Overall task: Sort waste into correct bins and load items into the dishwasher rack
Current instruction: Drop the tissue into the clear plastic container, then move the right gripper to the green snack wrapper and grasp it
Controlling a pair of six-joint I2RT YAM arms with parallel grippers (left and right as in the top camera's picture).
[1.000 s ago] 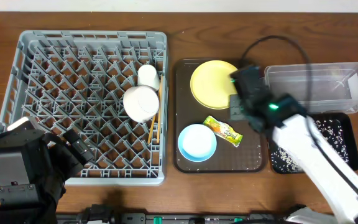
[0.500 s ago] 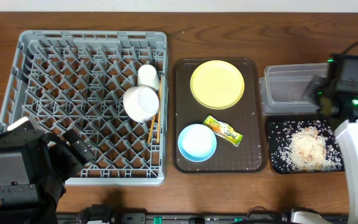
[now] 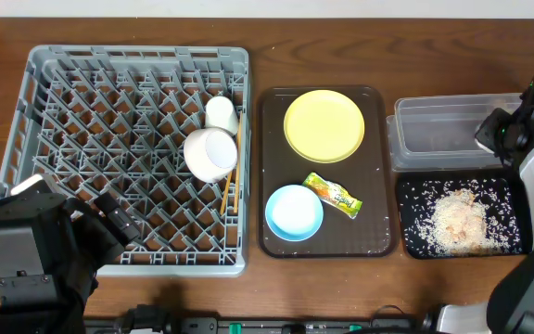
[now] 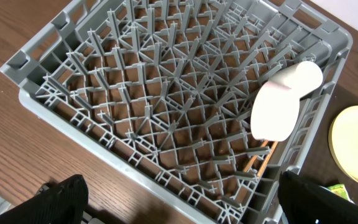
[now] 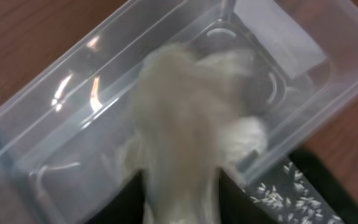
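The dishwasher rack (image 3: 137, 53) fills the left of the overhead view. The left gripper (image 4: 185, 199) sits at its lower edge, fingers wide apart and empty. At upper right sits the clear tub (image 3: 434, 139), with the black tray (image 3: 403, 186) just below it. The right gripper (image 3: 501, 134) hangs over the tub's right end; blur hides whether its jaws are parted. The crumpled tissue (image 5: 185, 124) is smeared mid-frame above the tub's floor. It is best released well inside the walls, clear of the rice crumbs (image 3: 457, 223).

Grey rack (image 3: 137, 65), yellow plate (image 3: 324, 125), light blue bowl (image 3: 294, 211), black tray (image 3: 402, 218) speckled with white crumbs (image 3: 416, 236).
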